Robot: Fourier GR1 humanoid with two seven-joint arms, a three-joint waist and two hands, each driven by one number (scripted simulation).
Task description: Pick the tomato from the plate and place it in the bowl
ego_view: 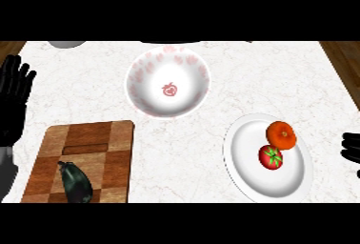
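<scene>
A red tomato (pixel 271 157) with a green stem lies on the white plate (pixel 246 167) at the right of the counter, touching an orange fruit (pixel 282 134) just behind it. The white bowl (pixel 151 93) with red strawberry prints stands at the centre back, with nothing in it. My left hand (pixel 14 93) rests open at the left edge, fingers up, far from the plate. Only the fingers of my right hand (pixel 351 148) show at the right edge, just beyond the plate's rim, holding nothing.
A wooden cutting board (pixel 91 143) lies at the front left with a dark eggplant (pixel 75 183) on its near end. A grey object (pixel 67 44) and a dark one (pixel 172 42) peek in at the back edge.
</scene>
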